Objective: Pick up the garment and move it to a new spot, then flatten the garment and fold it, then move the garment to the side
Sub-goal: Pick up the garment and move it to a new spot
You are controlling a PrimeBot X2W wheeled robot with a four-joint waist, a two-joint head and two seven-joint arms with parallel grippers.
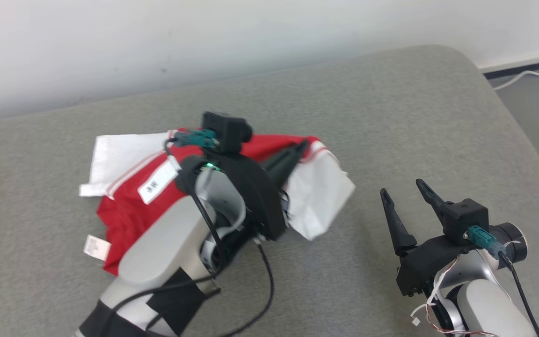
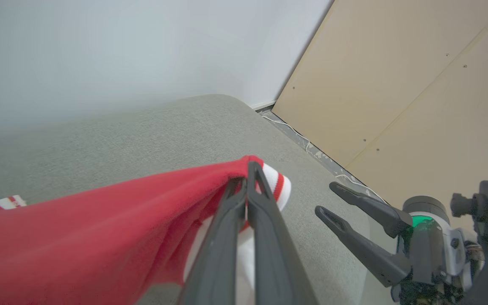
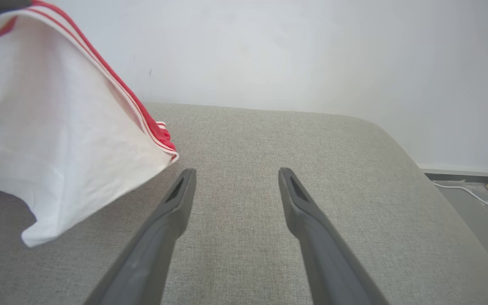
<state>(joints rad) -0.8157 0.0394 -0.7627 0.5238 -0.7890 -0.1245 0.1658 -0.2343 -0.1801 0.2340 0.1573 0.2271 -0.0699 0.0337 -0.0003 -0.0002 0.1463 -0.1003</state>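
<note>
Left pincer [image 1: 303, 146] clamps the striped edge of the red-and-white garment [image 1: 127, 213], lifting that corner off the grey cushioned surface [image 1: 391, 117]; the rest lies crumpled at left-centre. Right pincer [image 1: 403, 188] is spread wide, holding nothing, just beside the hanging white panel.

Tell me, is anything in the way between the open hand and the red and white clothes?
Nothing visible is. The open right hand hovers over bare cushion, and the garment hangs its white corner just to that hand's left, with only air and cushion between them. The left hand is shut on the garment's red edge.
</note>
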